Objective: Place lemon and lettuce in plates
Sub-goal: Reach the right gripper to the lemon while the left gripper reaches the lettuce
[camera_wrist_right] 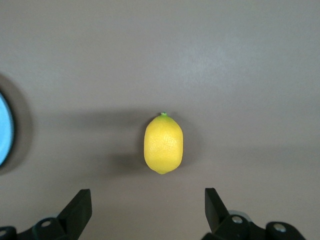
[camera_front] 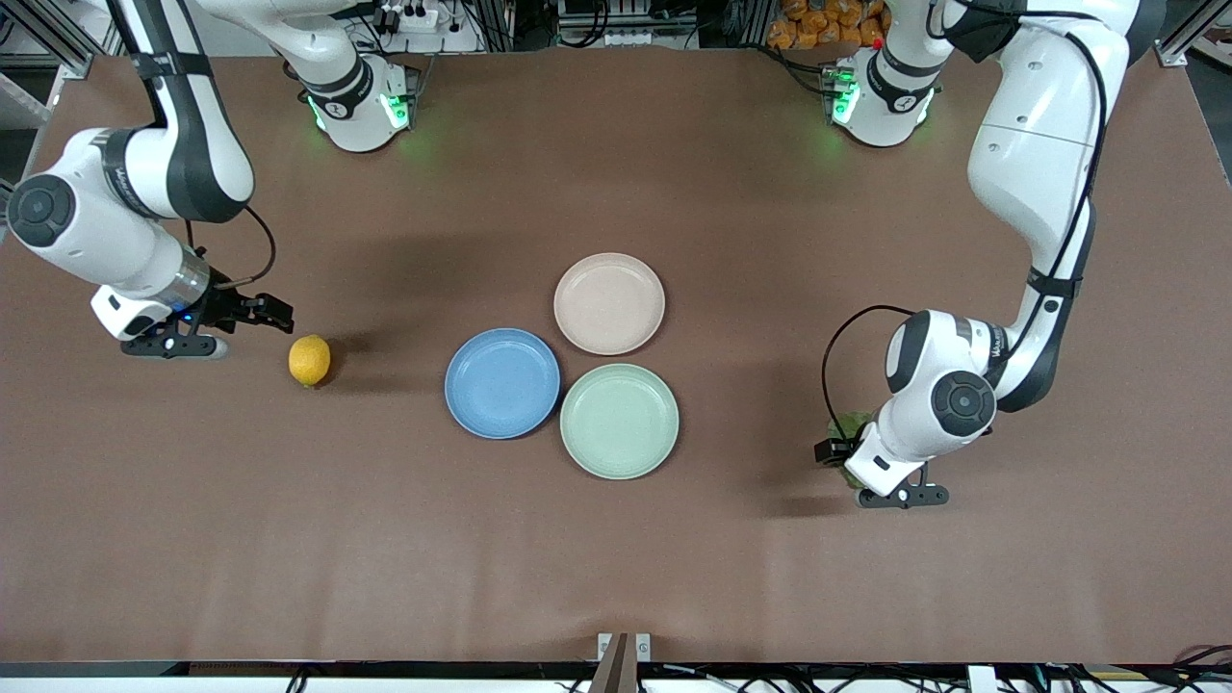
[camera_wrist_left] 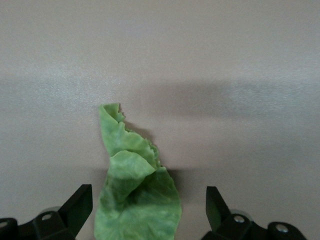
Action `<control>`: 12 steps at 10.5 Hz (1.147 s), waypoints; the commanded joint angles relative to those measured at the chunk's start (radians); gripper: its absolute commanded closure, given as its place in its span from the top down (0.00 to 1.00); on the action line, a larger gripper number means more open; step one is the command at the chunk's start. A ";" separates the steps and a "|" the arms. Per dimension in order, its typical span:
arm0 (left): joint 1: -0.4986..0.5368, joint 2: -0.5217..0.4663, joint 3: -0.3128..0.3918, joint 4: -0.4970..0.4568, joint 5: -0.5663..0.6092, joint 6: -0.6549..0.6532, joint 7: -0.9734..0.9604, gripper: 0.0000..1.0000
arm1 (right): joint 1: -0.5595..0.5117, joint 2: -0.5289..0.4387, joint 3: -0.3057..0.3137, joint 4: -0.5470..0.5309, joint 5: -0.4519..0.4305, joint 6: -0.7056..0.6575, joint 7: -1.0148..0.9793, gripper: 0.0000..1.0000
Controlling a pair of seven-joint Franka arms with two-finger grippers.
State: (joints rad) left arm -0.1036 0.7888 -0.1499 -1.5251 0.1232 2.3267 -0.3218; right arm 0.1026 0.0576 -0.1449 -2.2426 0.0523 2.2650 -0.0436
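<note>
Brown bench point(camera_front: 616, 558), plates point(camera_front: 502, 383) central. Lemon point(camera_front: 309, 360) beside right tool point(camera_front: 245, 318), spread wide: firm, rollable, best pinched across the middle. Lettuce point(camera_wrist_left: 136, 192) under left tool point(camera_wrist_left: 149, 210), also wide: limp, light, best pinched at thick fold.

Front view: high, facing both arms' bases, whole table point(camera_front: 616, 577). Left wrist view: close, down past its pincer point(camera_wrist_left: 149, 210) onto lettuce point(camera_wrist_left: 135, 195). Right wrist view: close above lemon point(camera_wrist_right: 163, 144), shared with the front view point(camera_front: 309, 360).
</note>
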 commanded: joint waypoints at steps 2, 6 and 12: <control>0.013 0.026 -0.002 0.014 0.032 0.016 -0.011 1.00 | -0.009 0.036 0.001 -0.061 0.011 0.125 -0.004 1.00; 0.024 0.046 -0.002 0.010 0.021 0.029 -0.014 0.13 | -0.011 0.122 0.001 -0.100 0.011 0.273 -0.004 1.00; 0.012 0.027 -0.002 0.013 0.030 0.029 -0.016 0.00 | -0.014 0.250 0.004 -0.115 0.014 0.441 0.028 1.00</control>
State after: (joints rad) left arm -0.0798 0.8148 -0.1437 -1.5173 0.1300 2.3416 -0.3216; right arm 0.0984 0.2747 -0.1475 -2.3474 0.0525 2.6498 -0.0372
